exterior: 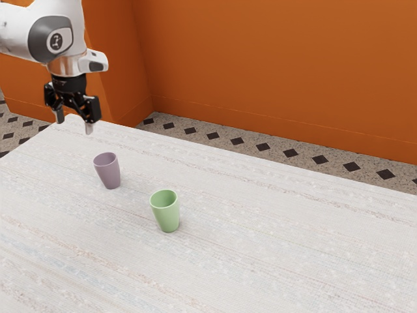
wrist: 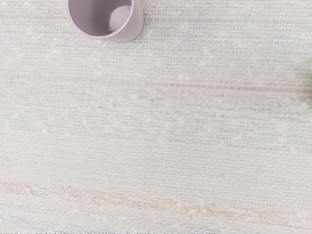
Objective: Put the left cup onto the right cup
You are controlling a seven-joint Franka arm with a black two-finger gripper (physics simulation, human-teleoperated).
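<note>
The gripper (exterior: pixel 73 122) hangs above the table (exterior: pixel 280 248), over the far corner at the exterior view's left, and touches nothing. The near cup (exterior: pixel 107 171) stands upright on the table, lower than the gripper and a little toward the exterior view's right. In the wrist view, the near cup (wrist: pixel 105 18) sits off to one side of the spot under the hand, and the table (wrist: pixel 156 146) lies directly beneath. The far cup (exterior: pixel 165 210) stands upright beyond the near cup, farther from the gripper along much the same line. The two cups are near each other but apart. Beyond the table from the cups lies the floor (exterior: pixel 293 153), then the wall (exterior: pixel 273 65).
</note>
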